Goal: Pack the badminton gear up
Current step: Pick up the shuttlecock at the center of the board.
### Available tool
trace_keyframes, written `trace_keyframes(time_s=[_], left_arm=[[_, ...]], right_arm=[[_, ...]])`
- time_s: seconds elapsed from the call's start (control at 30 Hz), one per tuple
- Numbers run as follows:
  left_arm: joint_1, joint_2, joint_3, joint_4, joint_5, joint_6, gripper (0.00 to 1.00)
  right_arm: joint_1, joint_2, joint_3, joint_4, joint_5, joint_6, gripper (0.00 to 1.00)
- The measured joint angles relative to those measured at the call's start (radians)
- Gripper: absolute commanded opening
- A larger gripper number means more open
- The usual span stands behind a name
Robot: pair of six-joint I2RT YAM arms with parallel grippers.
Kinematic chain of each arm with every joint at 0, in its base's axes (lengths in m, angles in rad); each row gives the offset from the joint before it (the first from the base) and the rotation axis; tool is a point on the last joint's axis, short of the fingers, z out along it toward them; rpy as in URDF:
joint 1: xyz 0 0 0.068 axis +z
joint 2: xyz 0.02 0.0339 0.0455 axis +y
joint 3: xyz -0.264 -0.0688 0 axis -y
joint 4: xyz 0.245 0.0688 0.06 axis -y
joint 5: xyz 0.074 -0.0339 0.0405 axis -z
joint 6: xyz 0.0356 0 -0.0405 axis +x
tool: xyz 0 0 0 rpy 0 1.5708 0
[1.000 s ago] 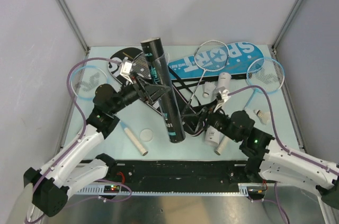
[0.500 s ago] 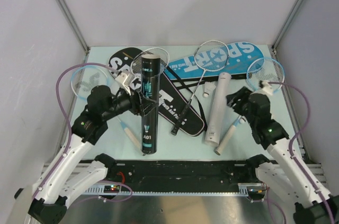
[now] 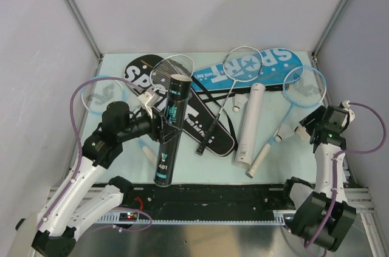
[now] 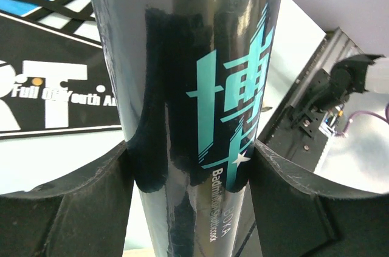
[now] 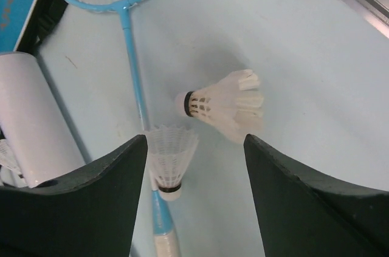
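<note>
Just left of the black cover's (image 3: 222,141) near end, the black tube (image 3: 165,154) (image 4: 200,87) is clamped between the left fingers (image 4: 67,208), which press on both its sides partway along. Its long axis runs near to far in the top view, leaning slightly right. The round pale tan end face points up and away over the cover and the other end points toward the near counter (image 3: 292,163) edge. Whether that end touches the counter I cannot tell.

A second ago the tube leaned the other way, with its lower end over the black cover. The right arm, then reaching in beside the cover, has swung well to the right of it. The right fingers (image 5: 79,208) are spread wide and hold nothing, hovering above two of the shuttlecocks (image 5: 225,108) (image 3: 299,130).

Counted:
- **Tubes:** two. The white tube (image 3: 249,126) lies just right of the black cover, with its axis near to far.
- **Covers:** two. The blue cover (image 3: 267,65) lies behind and right of the black one.
- **Silver rackets (image 3: 243,62):** two. One head is on the blue cover with its handle crossing the black cover, and the other head is on the black cover's far part.
- **Blue rackets (image 3: 304,85):** two. One head is left of the black cover and one is well right of it.
- **Shuttlecocks:** three, one just left of the white tube's far part and two well right of the cover. Of those two, one lies on its side on bare counter, and the other rests on the right blue racket's shaft with its cork toward the grip.
</note>
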Motion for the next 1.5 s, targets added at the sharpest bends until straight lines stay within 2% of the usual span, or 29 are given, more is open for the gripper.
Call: trace_keyframes(time_s=[0.23, 0.5, 0.6, 0.93, 1.0, 1.27, 1.5], left_arm=[[-0.065, 0.0, -0.006, -0.004, 0.075, 0.023, 0.33], [-0.073, -0.019, -0.016, -0.011, 0.078, 0.03, 0.33], [-0.073, -0.026, -0.016, -0.01, 0.078, 0.033, 0.33], [-0.073, -0.03, -0.016, -0.011, 0.078, 0.041, 0.33], [-0.073, -0.033, -0.016, -0.011, 0.078, 0.041, 0.33], [-0.073, -0.038, -0.016, -0.011, 0.079, 0.042, 0.34], [-0.078, -0.039, -0.016, -0.011, 0.09, 0.056, 0.32]], right_arm=[[-0.106, 0.135, -0.024, 0.112, -0.163, -0.108, 0.68], [-0.142, 0.221, -0.06, 0.175, -0.207, -0.172, 0.66], [-0.148, 0.249, -0.061, 0.202, -0.214, -0.188, 0.57], [-0.159, 0.266, -0.067, 0.243, -0.24, -0.209, 0.08], [-0.16, 0.255, -0.067, 0.246, -0.24, -0.207, 0.02], [-0.154, 0.145, -0.069, 0.261, -0.227, -0.196, 0.0], [-0.056, 0.049, -0.005, 0.24, -0.202, -0.188, 0.0]])
